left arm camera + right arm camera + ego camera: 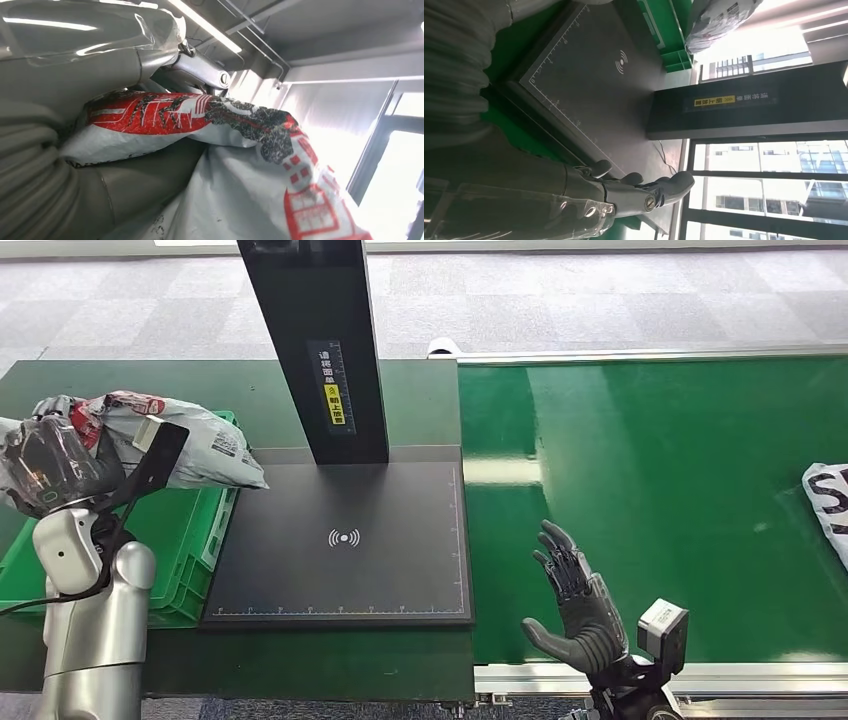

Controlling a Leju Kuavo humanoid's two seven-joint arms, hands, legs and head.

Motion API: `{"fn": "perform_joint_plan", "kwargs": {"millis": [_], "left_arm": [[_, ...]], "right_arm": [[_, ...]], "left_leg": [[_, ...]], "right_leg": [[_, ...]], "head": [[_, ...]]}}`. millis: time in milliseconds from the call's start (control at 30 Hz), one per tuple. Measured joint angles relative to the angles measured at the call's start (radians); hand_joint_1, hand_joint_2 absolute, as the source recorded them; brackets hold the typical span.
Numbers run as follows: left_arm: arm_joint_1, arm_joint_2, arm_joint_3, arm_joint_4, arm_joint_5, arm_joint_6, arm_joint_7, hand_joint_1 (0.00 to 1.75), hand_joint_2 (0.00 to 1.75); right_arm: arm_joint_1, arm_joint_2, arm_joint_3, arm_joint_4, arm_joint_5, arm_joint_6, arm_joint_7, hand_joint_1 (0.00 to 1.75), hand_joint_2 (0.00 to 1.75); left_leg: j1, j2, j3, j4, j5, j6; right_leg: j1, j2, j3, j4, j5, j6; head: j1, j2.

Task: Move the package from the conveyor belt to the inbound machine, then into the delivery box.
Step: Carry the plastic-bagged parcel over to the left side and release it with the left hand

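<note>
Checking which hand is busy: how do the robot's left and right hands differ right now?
The left hand grips a grey-and-red package above the green delivery box; the right hand holds nothing, its fingers spread. The left hand is raised beside the inbound machine; the right hovers over the conveyor belt. Both have dark fingers.

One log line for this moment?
left hand: holds package over green box | right hand: open above belt | scan pad: bare

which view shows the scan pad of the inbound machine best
The head view: the whole scan pad lies in sight, bare, with its wireless mark and ruled edges, between the green crate and the conveyor belt. The right wrist view shows it turned and partly cut off.
</note>
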Motion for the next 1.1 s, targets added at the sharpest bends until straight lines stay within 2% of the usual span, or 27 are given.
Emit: {"fn": "perform_joint_plan", "kwargs": {"millis": [233, 500, 767, 1100], "left_arm": [[-0.031, 0.027, 0.007, 0.061, -0.006, -0.025, 0.022, 1.75, 1.75], [-0.078, 0.068, 0.031, 0.134, -0.048, -0.146, 0.11, 1.75, 1.75], [-0.098, 0.106, 0.069, 0.176, -0.047, -0.173, 0.124, 1.75, 1.75], [-0.09, 0.112, 0.101, 0.189, -0.043, -0.2, 0.126, 1.75, 1.75]], "right_arm": [[0.001, 0.003, -0.001, 0.0, 0.003, 0.0, 0.0, 0.0, 1.75], [0.001, 0.008, -0.02, 0.0, 0.009, 0.01, 0.0, 0.0, 1.75], [-0.001, 0.012, -0.033, 0.0, 0.01, 0.011, 0.009, 0.0, 1.75], [-0.002, 0.016, -0.034, 0.0, 0.01, 0.011, 0.018, 0.0, 1.75]], "left_leg": [[0.0, 0.0, 0.0, 0.0, 0.0, 0.0], [0.0, 0.0, 0.0, 0.0, 0.0, 0.0], [0.0, 0.0, 0.0, 0.0, 0.0, 0.0], [0.0, 0.0, 0.0, 0.0, 0.0, 0.0]], "right_leg": [[0.0, 0.0, 0.0, 0.0, 0.0, 0.0], [0.0, 0.0, 0.0, 0.0, 0.0, 0.0], [0.0, 0.001, 0.0, 0.0, 0.0, 0.0], [0.0, 0.0, 0.0, 0.0, 0.0, 0.0]], "head": [[0.0, 0.0], [0.0, 0.0], [0.0, 0.0], [0.0, 0.0]]}}
